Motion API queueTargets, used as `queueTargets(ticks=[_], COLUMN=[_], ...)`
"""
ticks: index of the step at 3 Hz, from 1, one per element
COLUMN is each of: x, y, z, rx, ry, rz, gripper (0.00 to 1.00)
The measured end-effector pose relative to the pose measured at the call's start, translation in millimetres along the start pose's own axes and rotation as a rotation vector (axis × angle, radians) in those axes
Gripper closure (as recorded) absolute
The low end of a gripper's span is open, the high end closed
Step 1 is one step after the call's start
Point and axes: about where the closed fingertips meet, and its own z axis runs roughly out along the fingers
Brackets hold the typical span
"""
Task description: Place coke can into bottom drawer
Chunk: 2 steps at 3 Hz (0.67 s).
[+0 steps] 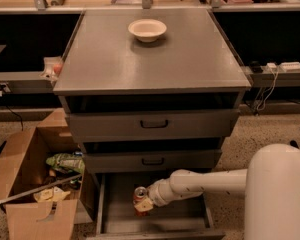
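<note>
I have the coke can [139, 192] upright inside the open bottom drawer [176, 215], toward its left side, silver top showing. My end effector [143, 204] is pinching the can low on its body, and the white arm [210, 181] reaches in from the right. Above are the two upper drawers [154, 125]. A white bowl [147, 29] sits on the desk [190, 59], and a cardboard box [20, 174] stands to the left.

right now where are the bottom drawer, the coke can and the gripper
bottom drawer [182, 216], camera view, bare floor on its right side
coke can [139, 196], camera view, red side below the silver top
gripper [144, 204], camera view, its tip, inside the drawer at the can
</note>
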Motion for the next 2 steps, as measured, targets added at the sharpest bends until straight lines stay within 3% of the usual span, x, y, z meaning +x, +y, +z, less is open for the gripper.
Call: queueTargets(ticks=[2], x=[8], y=[-6], z=[26], rx=[-0.006], ry=[-0.003], rz=[-0.014], gripper=[1.0])
